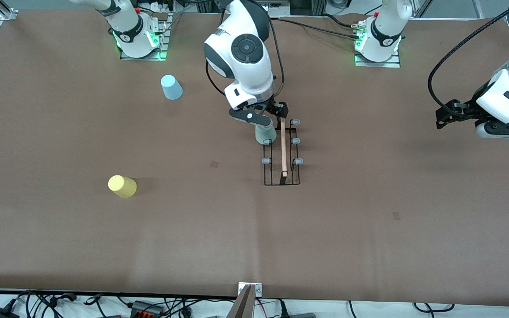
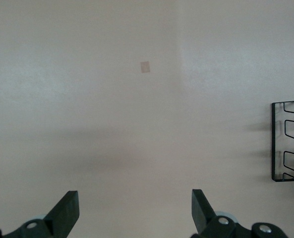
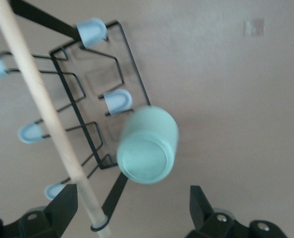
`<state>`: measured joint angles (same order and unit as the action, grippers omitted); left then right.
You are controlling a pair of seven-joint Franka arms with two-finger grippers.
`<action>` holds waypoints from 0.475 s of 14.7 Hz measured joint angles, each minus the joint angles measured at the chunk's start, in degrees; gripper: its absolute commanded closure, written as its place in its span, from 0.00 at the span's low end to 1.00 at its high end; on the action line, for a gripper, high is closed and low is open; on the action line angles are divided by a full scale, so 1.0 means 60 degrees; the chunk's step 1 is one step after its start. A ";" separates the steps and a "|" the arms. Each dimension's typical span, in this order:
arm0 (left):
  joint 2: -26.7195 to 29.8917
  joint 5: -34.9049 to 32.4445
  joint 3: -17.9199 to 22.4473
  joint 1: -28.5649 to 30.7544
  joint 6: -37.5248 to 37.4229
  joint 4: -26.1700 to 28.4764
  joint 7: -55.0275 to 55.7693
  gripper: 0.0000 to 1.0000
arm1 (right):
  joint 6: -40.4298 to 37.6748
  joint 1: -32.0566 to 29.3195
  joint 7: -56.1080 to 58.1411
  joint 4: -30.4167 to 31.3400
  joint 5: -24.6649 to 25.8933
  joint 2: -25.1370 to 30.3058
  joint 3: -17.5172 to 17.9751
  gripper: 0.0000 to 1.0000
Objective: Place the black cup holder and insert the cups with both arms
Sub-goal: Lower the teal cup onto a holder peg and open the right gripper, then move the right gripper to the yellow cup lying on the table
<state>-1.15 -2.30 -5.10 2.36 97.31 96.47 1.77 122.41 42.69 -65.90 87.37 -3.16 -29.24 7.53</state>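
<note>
right arm: reaching out from its base at the top of the table toward the middle, wrist bent down so the right claw is hanging right over the rack's end nearest the bases

right claw state: fingers are spread wide and not gripping anything; in the right wrist view the green cup is sitting free between and just ahead of the two fingertips, not touching either

green cup: sitting upside down on one of the rack's pegs, directly under the right claw, leaning a bit off to the side instead of standing straight; pale grey-green, plain, tapered

rack: lying flat on the table, starting right below the right claw and running away from it toward the front camera; that's its long axis, and the wooden rod is running the same way down the middle

rack looks: thin black wire frame, light wood handle, little grey-tipped pegs sticking out on both sides

left arm: waiting off at its own end of the table, well apart from the rack

left claw: hovering high over bare table with fingers wide apart, nothing between them; one edge of the rack is just peeking in at the side of its wrist view

yellow cup: well away from the right claw, toward the right arm's end, nearer the front camera than the rack

blue cup: also toward the right arm's end, up near that arm's base, upside down
</note>
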 measured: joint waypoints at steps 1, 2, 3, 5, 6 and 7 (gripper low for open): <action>0.0000 0.0000 0.0000 0.0002 0.0000 0.0001 0.0000 0.00 | -0.0078 -0.0192 0.0265 -0.0024 0.0000 0.0203 -0.0027 0.00; 0.0000 0.0000 0.0000 0.0004 0.0000 0.0001 0.0000 0.00 | -0.0289 -0.0454 0.0591 -0.0025 0.0000 0.0446 -0.0041 0.00; 0.0000 0.0000 0.0000 0.0005 0.0000 0.0001 0.0000 0.00 | -0.0557 -0.0770 0.1012 -0.0025 0.0004 0.0695 -0.0053 0.00; 0.0000 0.0000 0.0000 0.0006 0.0000 0.0002 0.0000 0.00 | -0.1034 -0.1516 0.2116 0.0017 0.0027 0.1118 -0.0091 0.00; 0.0000 0.0000 0.0000 0.0006 0.0000 0.0001 0.0000 0.00 | -0.1152 -0.1961 0.2805 0.0112 0.0033 0.1284 -0.0109 0.00; 0.0000 0.0000 0.0000 0.0007 0.0000 0.0002 0.0000 0.00 | -0.1191 -0.2426 0.3546 0.0260 0.0038 0.1398 -0.0124 0.00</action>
<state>-1.15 -2.30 -5.09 2.40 97.31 96.48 1.77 115.26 28.13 -44.62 88.93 -2.93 -20.85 6.79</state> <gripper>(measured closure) 0.000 0.000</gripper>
